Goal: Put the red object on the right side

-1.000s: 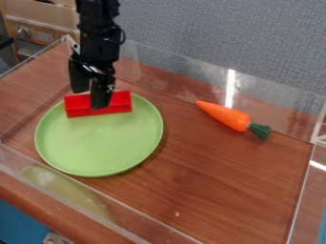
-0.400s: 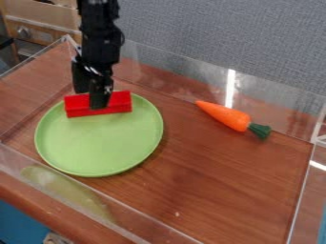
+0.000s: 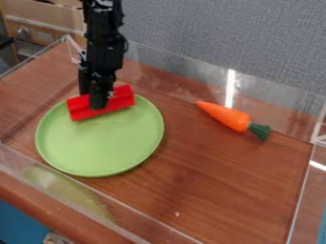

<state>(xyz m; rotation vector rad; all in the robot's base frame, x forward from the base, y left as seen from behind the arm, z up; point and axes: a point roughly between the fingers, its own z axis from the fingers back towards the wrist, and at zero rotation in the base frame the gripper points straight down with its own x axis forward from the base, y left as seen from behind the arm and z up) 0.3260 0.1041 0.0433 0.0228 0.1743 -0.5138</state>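
On my camera view I see the dark gripper (image 3: 98,103) at the upper left, coming down from the top edge of the picture. Its jaws are closed on the red block (image 3: 122,98), with the fingers across the middle of it, so I say it is grasping this block. The two ends of the block show on both sides of the fingers, and it lies slanted in my view, with its right end higher than its left one. The block is at the far edge of the green plate (image 3: 99,143), on the left half of the table (image 3: 223,186), and it covers a part of the rim. Whether its underside touches the plate, I cannot tell from this angle.

The orange carrot (image 3: 224,116) lies on the right half of the table, well apart from the plate (it is a toy, I believe, very smooth and bright). Its green top (image 3: 261,132) points to the right and toward the camera. Behind the table stands a transparent barrier (image 3: 173,67), with a bright reflection near the carrot, and behind this I see a grey speckled surface (image 3: 230,33).
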